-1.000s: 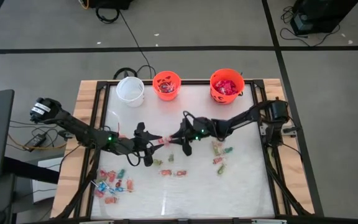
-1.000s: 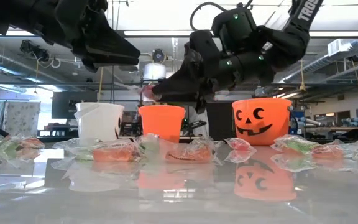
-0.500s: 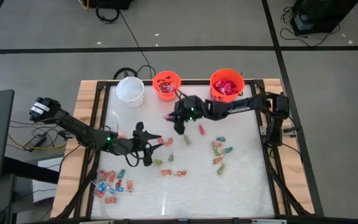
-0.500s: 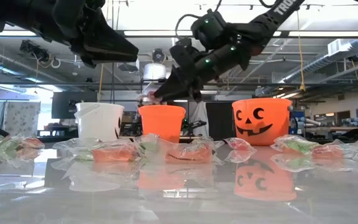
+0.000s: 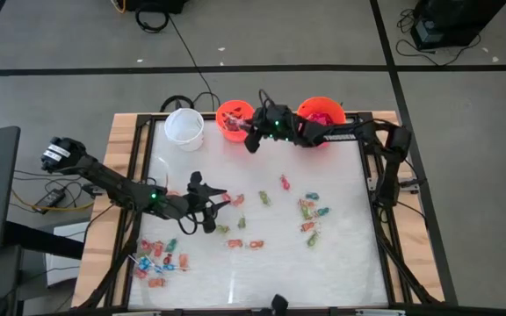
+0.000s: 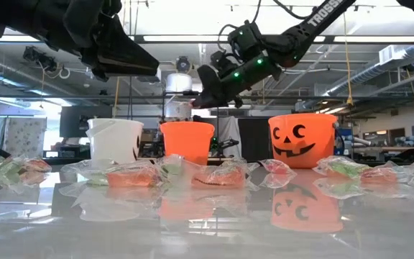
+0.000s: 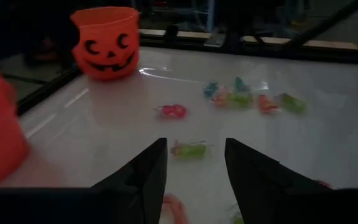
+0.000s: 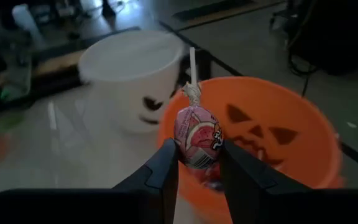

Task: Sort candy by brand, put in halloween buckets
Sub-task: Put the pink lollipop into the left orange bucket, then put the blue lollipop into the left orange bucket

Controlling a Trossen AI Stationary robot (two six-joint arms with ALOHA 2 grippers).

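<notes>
High view: right gripper (image 5: pixel 250 139) jaws pinching lollipop (image 8: pixel 196 144) over small orange bucket (image 5: pixel 234 120); left gripper (image 5: pixel 215 195) jaws spread.

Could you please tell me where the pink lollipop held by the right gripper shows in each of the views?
High view: at the right gripper's fingertips, over the small orange bucket.
Low view: too small to tell, at the gripper tip above that bucket.
Left wrist view: not in it.
Right wrist view: pink lollipop, centre, between the fingers, over the bucket.
Shared landmark: the small orange bucket.
</notes>
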